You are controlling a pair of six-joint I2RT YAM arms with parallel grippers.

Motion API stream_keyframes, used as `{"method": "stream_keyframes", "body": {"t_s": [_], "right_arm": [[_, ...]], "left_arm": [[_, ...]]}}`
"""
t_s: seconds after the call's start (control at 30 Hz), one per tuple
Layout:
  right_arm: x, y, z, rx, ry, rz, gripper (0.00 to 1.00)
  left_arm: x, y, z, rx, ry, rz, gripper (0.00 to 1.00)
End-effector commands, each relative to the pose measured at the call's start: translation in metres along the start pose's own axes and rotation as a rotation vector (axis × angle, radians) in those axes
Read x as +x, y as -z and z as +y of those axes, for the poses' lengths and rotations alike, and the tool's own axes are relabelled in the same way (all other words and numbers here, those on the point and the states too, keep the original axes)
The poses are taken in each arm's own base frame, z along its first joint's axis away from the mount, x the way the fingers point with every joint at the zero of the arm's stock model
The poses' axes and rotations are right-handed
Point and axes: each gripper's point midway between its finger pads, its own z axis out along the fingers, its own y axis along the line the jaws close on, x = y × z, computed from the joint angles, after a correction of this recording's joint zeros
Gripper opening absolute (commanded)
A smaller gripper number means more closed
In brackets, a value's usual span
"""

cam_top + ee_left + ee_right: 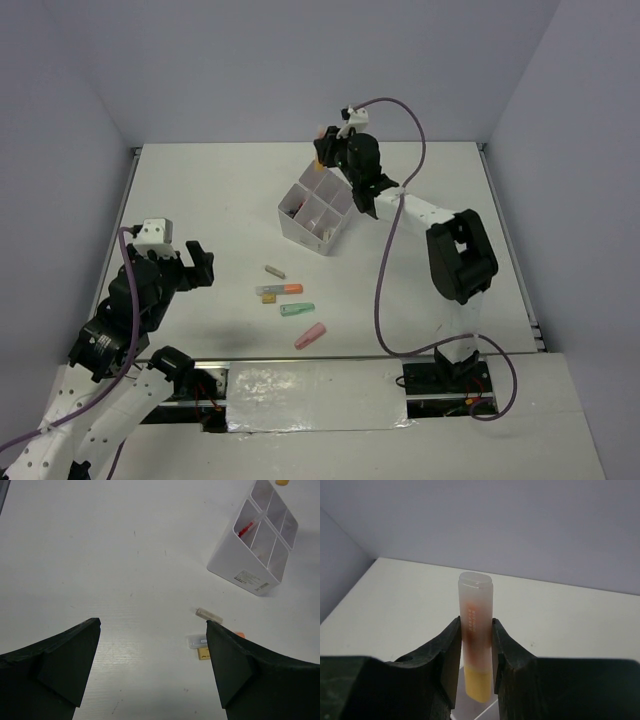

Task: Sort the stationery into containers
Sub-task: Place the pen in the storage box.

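Note:
My right gripper [324, 152] is shut on a stubby yellow marker with a translucent cap [476, 625], held upright just above the far corner of the white six-compartment box [338, 228]. The box also shows in the left wrist view [235, 569], with a red pen [245, 529] in one compartment. My left gripper [152, 622] is open and empty above bare table, left of the loose items. On the table lie a whitish stick [275, 271], an orange marker [287, 289], a green marker [297, 309] and a pink marker [311, 336].
A small clear piece [196, 641] and a yellow eraser [202, 653] lie beside the orange marker. Grey walls close in the table at the back and sides. The right arm's purple cable [380, 290] hangs over the table's right part.

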Motion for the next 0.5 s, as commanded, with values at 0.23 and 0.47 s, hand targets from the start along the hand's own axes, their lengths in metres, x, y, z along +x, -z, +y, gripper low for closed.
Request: {"method": "stream_keyframes", "body": {"t_s": [0.23, 0.47], "right_arm": [[-0.028, -0.034, 0.009, -0.032, 0.068, -0.172, 0.0], [-0.002, -0.026, 0.007, -0.055, 0.054, -0.167, 0.08]], "left_arm": [[-0.013, 0.0, -0.006, 0.036, -0.01, -0.05, 0.99], [-0.016, 0.003, -0.008, 0.053, -0.005, -0.068, 0.99]]}}
